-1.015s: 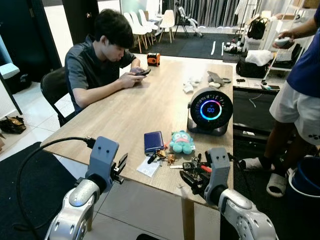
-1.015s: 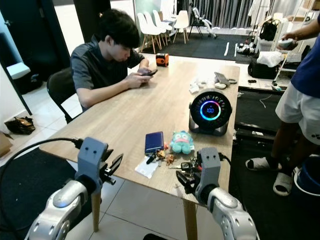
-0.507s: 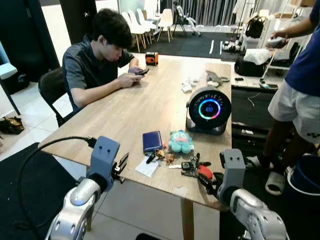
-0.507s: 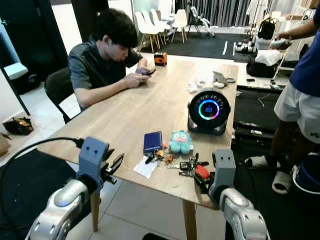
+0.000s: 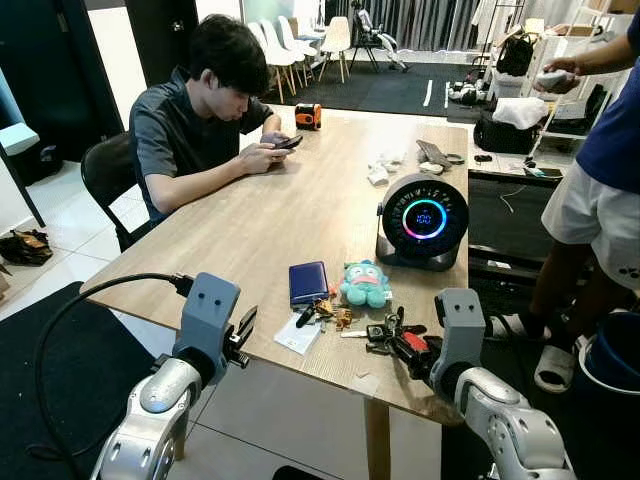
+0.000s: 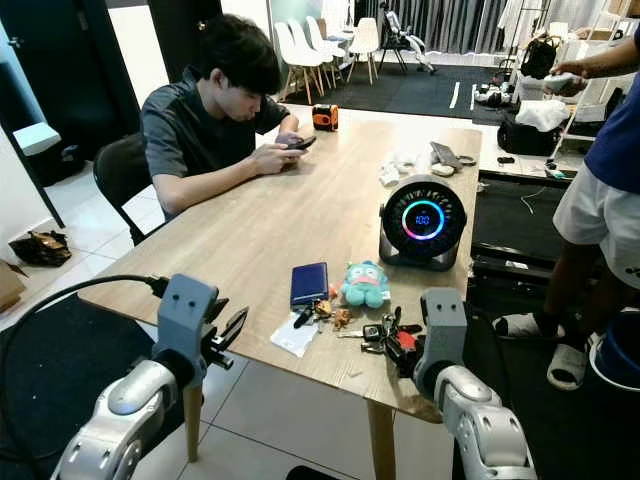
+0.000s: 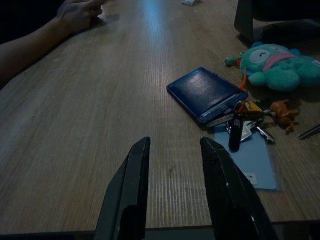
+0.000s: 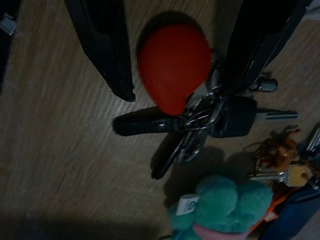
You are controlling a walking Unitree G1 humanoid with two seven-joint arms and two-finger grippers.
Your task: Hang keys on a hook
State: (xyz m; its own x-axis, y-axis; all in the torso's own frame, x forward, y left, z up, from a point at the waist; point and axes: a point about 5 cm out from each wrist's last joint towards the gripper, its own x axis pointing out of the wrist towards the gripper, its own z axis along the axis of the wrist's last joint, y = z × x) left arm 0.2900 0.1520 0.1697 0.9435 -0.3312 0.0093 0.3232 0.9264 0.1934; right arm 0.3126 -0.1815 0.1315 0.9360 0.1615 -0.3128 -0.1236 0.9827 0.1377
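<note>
On the table (image 5: 260, 230), near its front edge, the right gripper (image 8: 175, 60) straddles the keys (image 8: 192, 117), fingers spread either side of their red fob (image 8: 172, 65), not clamped. The black-headed keys fan sideways from the ring. Left gripper (image 7: 172, 170) hovers released.

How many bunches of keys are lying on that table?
2. One bunch with a red fob lies between the right gripper fingers, near the table edge; another bunch lies beside the blue wallet. More may be hidden.
</note>
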